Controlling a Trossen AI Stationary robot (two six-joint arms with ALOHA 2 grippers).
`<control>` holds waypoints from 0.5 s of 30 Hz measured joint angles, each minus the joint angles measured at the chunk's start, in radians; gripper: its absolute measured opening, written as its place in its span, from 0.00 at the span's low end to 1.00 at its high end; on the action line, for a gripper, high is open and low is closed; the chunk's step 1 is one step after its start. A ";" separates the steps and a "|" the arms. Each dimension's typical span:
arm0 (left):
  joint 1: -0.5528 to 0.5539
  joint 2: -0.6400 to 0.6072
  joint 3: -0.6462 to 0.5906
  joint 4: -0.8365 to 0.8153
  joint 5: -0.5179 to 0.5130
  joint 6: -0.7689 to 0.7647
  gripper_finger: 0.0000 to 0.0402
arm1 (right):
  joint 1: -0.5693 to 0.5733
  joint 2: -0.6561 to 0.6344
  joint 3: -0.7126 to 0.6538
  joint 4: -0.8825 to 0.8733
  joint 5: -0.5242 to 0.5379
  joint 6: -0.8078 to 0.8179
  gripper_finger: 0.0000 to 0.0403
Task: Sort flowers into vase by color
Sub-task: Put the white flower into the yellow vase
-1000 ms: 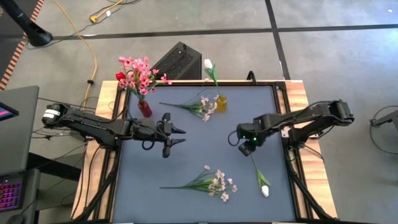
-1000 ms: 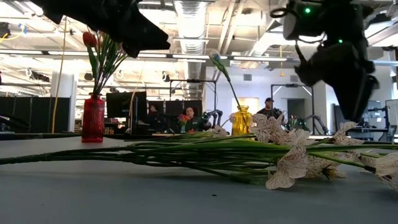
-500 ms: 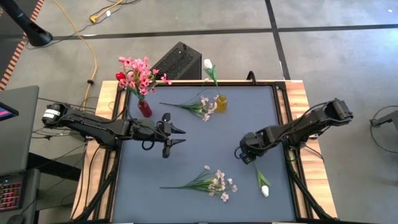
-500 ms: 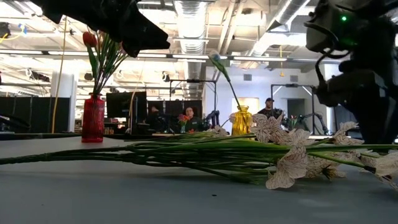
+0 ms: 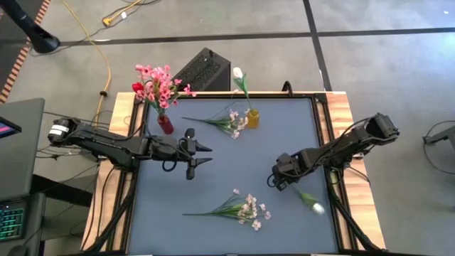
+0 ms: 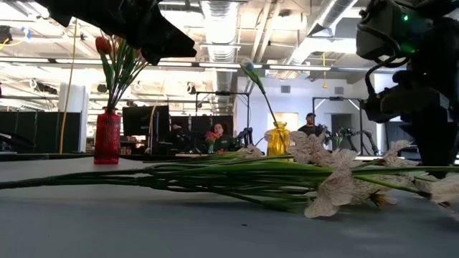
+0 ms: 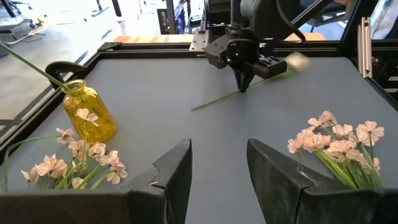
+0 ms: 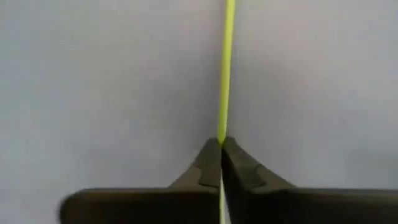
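Observation:
A white tulip [image 5: 313, 205] on a thin green stem lies on the grey table [image 5: 234, 160] near its right edge. My right gripper [image 7: 242, 86] stands over the stem, shut on it. My left gripper [image 5: 205, 156] hovers open at the table's left middle, touching nothing. A red vase [image 5: 165, 125] at the far left holds pink sprays and a red bud. A yellow vase [image 5: 252, 117] at the far middle holds a white tulip. One pale spray [image 5: 229, 122] lies beside the yellow vase. Another pale spray [image 5: 243, 208] lies near the front edge. My right gripper pinches the tulip's green stem [image 8: 224, 127] between its two fingertips, part-way along its length. The fingers come from above, pointing down. The stem's bare end [image 7: 200, 106] runs out past the fingers low over the table; the bud end [image 7: 298, 60] shows blurred.
A raised black frame [image 5: 318, 107] runs along the table's edges. A black box [image 5: 202, 70] stands just beyond the far edge. Bare grey surface lies between the two arms at the table's middle. People and desks show in the room behind.
My right gripper has gone down and a little toward the table's near edge, and has shut on the tulip's stem. The tulip's bud end has shifted toward the right edge.

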State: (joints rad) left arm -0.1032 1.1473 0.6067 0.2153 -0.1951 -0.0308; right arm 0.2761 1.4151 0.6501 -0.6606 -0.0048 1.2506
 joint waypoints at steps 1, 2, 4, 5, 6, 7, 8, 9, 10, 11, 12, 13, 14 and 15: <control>0.000 0.000 0.000 0.000 0.000 0.001 0.36 | 0.000 -0.007 0.009 0.000 0.007 -0.008 0.05; 0.000 0.000 0.000 0.000 -0.002 0.005 0.36 | -0.001 -0.017 0.027 0.002 0.025 -0.015 0.04; 0.000 0.000 0.000 0.000 -0.002 0.009 0.36 | -0.006 -0.046 0.071 0.004 0.056 -0.024 0.05; 0.000 0.000 0.000 0.000 -0.003 0.009 0.36 | -0.010 -0.061 0.096 -0.011 0.068 -0.038 0.06; 0.000 0.000 0.000 0.000 -0.006 0.009 0.36 | -0.012 -0.075 0.118 -0.026 0.084 -0.060 0.07; 0.000 0.000 0.000 0.000 -0.010 0.009 0.36 | -0.014 -0.087 0.142 -0.043 0.108 -0.092 0.08; 0.000 0.000 0.000 0.000 -0.011 0.009 0.36 | -0.014 -0.101 0.164 -0.041 0.134 -0.130 0.08; 0.000 0.000 0.000 0.000 -0.012 0.009 0.36 | -0.015 -0.116 0.189 -0.034 0.168 -0.179 0.08; 0.000 0.000 0.000 0.000 -0.013 0.009 0.36 | -0.017 -0.131 0.215 -0.028 0.200 -0.241 0.07; 0.000 0.000 0.000 0.000 -0.014 0.009 0.36 | -0.019 -0.145 0.239 -0.026 0.234 -0.309 0.06; 0.000 0.000 0.000 0.000 -0.015 0.009 0.36 | -0.022 -0.155 0.261 -0.028 0.269 -0.386 0.05; 0.000 0.000 0.000 0.000 -0.015 0.009 0.36 | -0.025 -0.161 0.281 -0.031 0.300 -0.473 0.04; 0.000 0.000 0.000 0.000 -0.015 0.009 0.36 | -0.028 -0.166 0.300 -0.030 0.335 -0.563 0.04; 0.000 0.000 0.000 0.000 -0.016 0.008 0.36 | -0.030 -0.170 0.317 -0.029 0.370 -0.649 0.04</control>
State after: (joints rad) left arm -0.1032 1.1473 0.6067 0.2153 -0.2115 -0.0228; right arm 0.2459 1.2455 0.9674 -0.6899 0.3649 0.6012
